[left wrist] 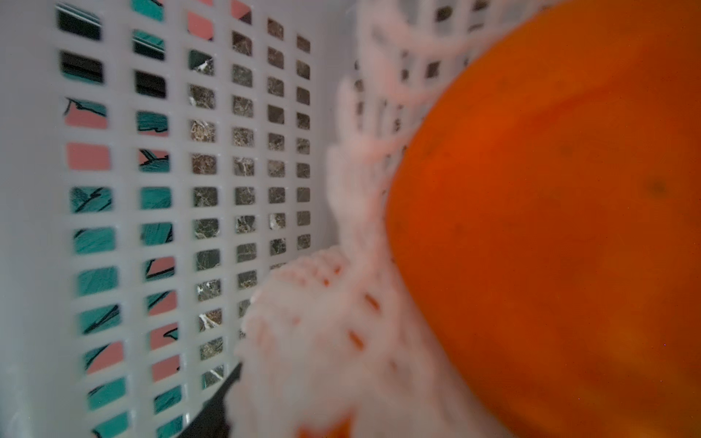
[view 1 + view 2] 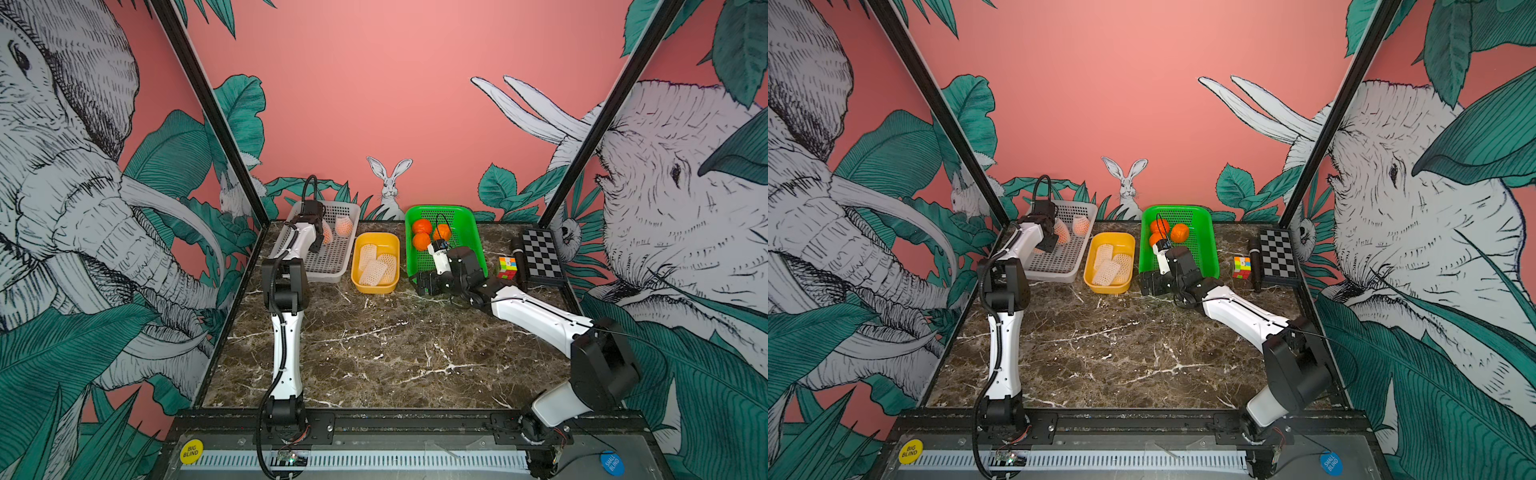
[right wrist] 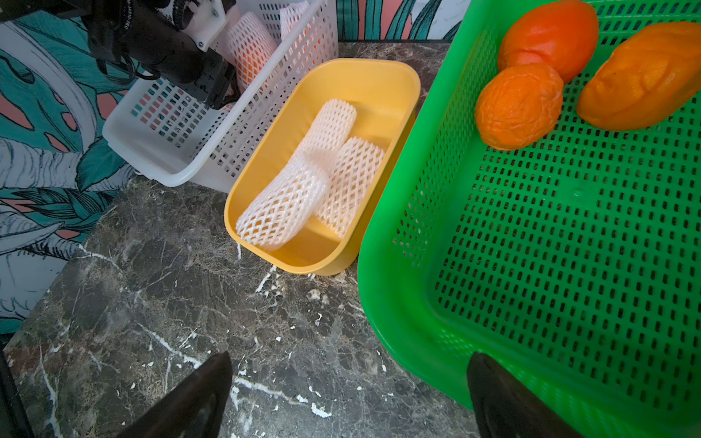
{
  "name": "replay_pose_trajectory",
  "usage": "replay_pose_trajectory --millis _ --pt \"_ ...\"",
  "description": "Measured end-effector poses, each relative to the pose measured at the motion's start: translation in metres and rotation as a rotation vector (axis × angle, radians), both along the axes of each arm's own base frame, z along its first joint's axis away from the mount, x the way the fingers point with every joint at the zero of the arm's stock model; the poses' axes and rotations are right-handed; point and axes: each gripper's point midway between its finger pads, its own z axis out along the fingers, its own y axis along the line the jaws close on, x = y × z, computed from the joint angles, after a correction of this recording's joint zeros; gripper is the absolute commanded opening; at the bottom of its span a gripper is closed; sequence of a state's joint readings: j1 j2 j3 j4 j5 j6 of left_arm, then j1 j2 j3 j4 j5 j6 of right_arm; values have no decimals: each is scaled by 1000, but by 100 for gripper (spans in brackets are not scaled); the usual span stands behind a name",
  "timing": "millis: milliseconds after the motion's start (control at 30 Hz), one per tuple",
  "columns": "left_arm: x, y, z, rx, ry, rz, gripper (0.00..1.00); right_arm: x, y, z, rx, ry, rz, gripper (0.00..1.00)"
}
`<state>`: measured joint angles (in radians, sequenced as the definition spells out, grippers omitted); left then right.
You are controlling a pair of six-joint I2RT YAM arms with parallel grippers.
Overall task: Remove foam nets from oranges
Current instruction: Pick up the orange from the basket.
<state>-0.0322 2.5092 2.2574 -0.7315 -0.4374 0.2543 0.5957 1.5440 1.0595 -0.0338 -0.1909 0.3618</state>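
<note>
Marble table (image 2: 374, 353), mid-task. My left gripper (image 2: 322, 240) is down inside the white basket (image 2: 328, 277) at 11 o'clock, with its fingers at a netted orange (image 3: 250, 53). My left wrist camera sits so close that the blurred orange skin (image 1: 550, 227) and white mesh (image 1: 341, 322) fill most of its view. I cannot tell whether the jaws grip the fruit or stand clear of it.

A second netted orange (image 2: 344, 225) lies just beside it, further toward the back wall, in the same basket.

At 12 o'clock, three empty foam nets (image 2: 376, 266) lie overlapping in the yellow tub (image 2: 376, 289). Three bare oranges (image 2: 422, 227) are bunched at the far end of the green basket (image 2: 467, 220), at 1 o'clock.

My right gripper (image 3: 349, 358) hangs at the green basket's near corner with its fingers spread wide and nothing between them. One fingertip is over the marble, the other over the basket's rim.

At 2 o'clock a puzzle cube (image 2: 507, 267) stands near a chequered board (image 2: 540, 257).
</note>
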Motion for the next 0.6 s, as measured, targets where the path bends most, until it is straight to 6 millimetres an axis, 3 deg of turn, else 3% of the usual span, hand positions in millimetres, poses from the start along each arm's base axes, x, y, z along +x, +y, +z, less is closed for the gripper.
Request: replay_pose_trajectory --millis 600 --pt "-42 -11 3 -346 0 136 56 0 0 0 -8 -6 6 96"
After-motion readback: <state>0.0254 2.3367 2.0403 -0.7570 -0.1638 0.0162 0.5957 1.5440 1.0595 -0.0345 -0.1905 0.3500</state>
